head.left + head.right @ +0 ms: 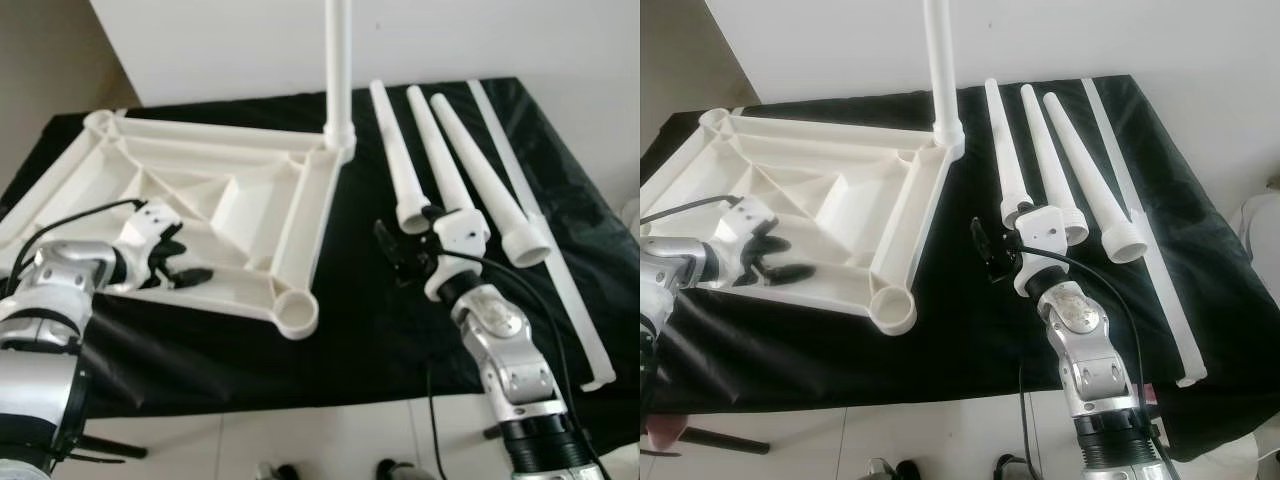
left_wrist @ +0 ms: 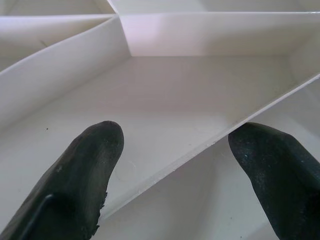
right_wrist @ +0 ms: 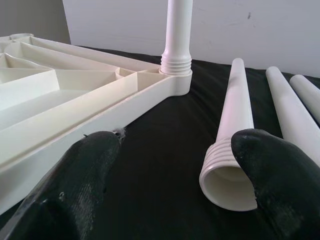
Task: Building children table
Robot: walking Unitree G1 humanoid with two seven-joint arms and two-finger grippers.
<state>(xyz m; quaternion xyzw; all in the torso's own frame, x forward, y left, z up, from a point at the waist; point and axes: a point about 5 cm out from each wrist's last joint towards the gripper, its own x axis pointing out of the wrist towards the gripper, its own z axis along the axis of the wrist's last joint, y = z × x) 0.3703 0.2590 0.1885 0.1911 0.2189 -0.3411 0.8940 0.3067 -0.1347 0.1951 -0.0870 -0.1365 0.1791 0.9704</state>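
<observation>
— Two end effectors are over the black-covered tabletop [image 1: 360, 350]. What is furthest left?

— The left end effector [image 1: 178, 262] sits at the near left edge of the upturned white table top [image 1: 210, 200], fingers spread apart. In the left wrist view one finger [image 2: 75, 185] lies on each side of an inner rib [image 2: 210, 145], not pressing it.

— And the table top itself?

— It lies underside up on the left half of the cloth. One leg [image 1: 338, 60] stands upright, screwed into the far right corner socket; the near right corner socket [image 1: 297, 315] is open.

— Further right?

— The right end effector [image 1: 400, 255] hovers just beside the threaded end of the nearest loose leg [image 1: 398, 160], fingers apart and gripping nothing. Two more loose legs [image 1: 480, 170] lie beside it, then a long strip of white tape on the right part of the cloth.
</observation>
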